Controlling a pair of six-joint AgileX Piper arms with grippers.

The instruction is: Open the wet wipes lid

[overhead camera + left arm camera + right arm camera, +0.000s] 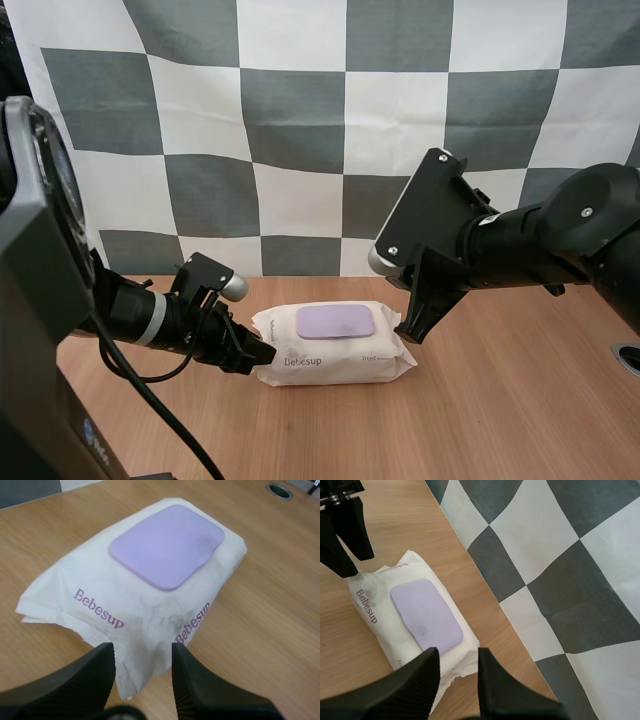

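- Table (pixel 520 420): wooden; the pack of wet wipes (pixel 330 365) lies flat mid-table, lid side up.
- Left gripper (pixel 258 350): fingers spread, straddling the pack's left end, probably to pin it down.
- Right gripper (pixel 415 325): fingers apart at the pack's right end; contact unclear. Likely the one to lift.
- Lid (pixel 335 322): purple, shut flat, nothing blocking it.
- Grommet (pixel 628 357): far right, well clear.

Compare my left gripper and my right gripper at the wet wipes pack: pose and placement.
The left gripper lies low over the table, while the right gripper is higher; both slant down at about the same angle. The left gripper flanks the crimped seal at the wet wipes pack's left end in the high view; the right gripper hangs at the opposite end. Both are open, and neither is on the purple lid, which is shut.
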